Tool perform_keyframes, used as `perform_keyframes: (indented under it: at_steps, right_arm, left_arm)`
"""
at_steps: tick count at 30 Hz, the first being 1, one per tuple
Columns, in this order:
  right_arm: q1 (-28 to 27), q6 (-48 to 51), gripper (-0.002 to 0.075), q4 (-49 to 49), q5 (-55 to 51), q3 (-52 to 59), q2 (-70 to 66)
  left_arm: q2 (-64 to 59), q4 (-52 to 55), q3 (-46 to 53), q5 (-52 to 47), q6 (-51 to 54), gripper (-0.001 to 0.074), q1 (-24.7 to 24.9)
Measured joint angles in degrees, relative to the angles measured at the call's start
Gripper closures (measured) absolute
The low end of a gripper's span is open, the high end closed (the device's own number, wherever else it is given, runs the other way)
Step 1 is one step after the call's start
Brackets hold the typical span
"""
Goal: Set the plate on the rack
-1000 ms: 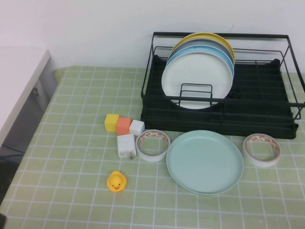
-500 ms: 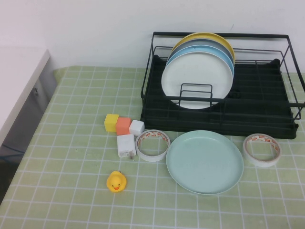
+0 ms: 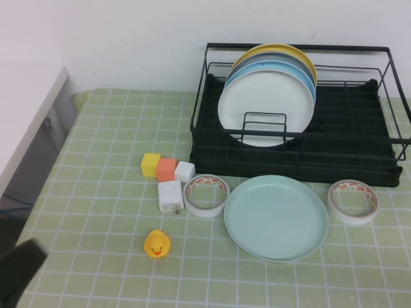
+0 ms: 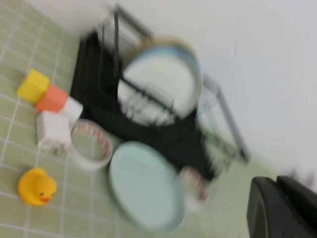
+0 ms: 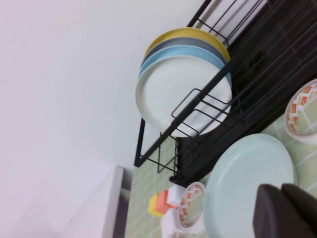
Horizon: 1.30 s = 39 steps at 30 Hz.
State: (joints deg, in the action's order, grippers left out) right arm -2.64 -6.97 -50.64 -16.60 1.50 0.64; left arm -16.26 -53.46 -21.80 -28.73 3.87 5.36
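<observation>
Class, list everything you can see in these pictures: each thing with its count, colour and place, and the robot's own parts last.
plate: 1, pale mint green, flat on the table in front of the rack
rack: 1, black wire, back right of the table
plates in the rack: 4, white, light blue, grey, yellow, standing on edge
tape rolls: 2, white with red print, one either side of the mint plate
cubes: 3, yellow, orange, white, in a row left of the rack
charger: 1, white, beside the left tape roll
duck: 1, yellow, near front
table: 1, green checked cloth
left gripper: black, front left corner
right gripper: black, only in its wrist view
</observation>
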Motion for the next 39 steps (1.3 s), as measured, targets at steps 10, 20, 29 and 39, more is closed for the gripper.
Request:
perform_keyframes:
  at_steps: [10,20,29,39]
  right_arm:
    - [0.0,0.0,0.0715,-0.8,0.4,0.0,0.0]
    - [0.0,12.2,0.0715,-0.8,-2.0,0.0,0.0]
    - [0.0,16.8,0.0715,-0.8,-2.0,0.0,0.0]
    - [0.0,17.7,0.0715,-0.8,-2.1,0.0,0.0]
  left_arm:
    - [-31.2,1.3,-18.3,-10.3,25.4,0.0737,0.0]
    - [-52.3,17.2,-29.8,-6.3,24.5,0.0737,11.6]
    - [-72.3,46.9,-46.4,-12.4,-0.2,0.0736,30.2]
    - [-95.2,44.3,-67.7,-26.6,-10.9,0.0422,33.1]
